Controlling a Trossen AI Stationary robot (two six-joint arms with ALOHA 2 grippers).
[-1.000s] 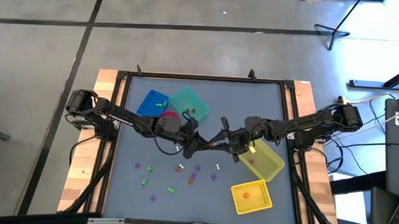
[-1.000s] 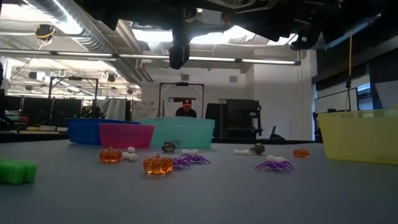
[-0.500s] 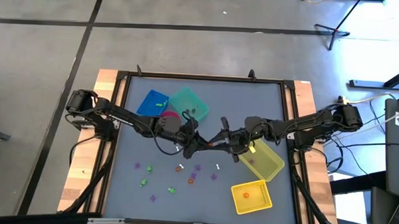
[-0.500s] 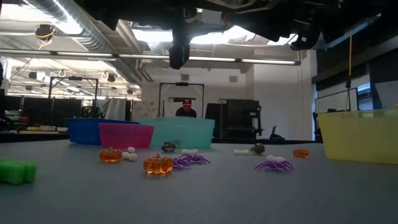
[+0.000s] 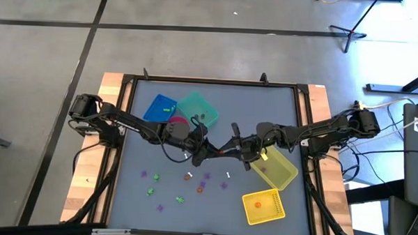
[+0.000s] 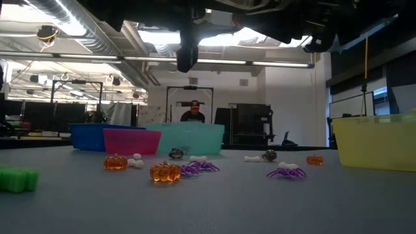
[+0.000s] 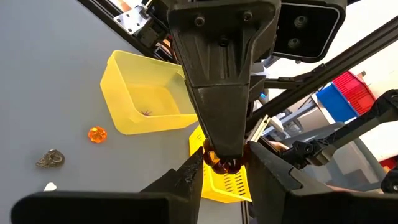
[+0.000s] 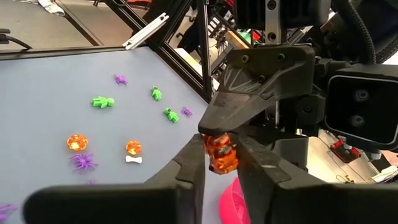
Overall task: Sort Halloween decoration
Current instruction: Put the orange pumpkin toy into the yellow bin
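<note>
Sharing one orange pumpkin (image 8: pixel 219 154), two end effectors, left end effector (image 7: pixel 225 165), right end effector (image 8: pixel 219 155)

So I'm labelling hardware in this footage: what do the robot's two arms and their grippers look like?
Both arms are dark, nearly black, slim and jointed, with black cables looping beside them. The left gripper and right gripper each carry two dark, flat-sided fingers that taper forward. The opposing gripper body is a dark wedge-shaped housing with visible screw heads, beside a boxy black camera module with two round lenses.

Overhead, table-level and two facing wrist cameras share the table (image 5: pixel 216 125).
</note>
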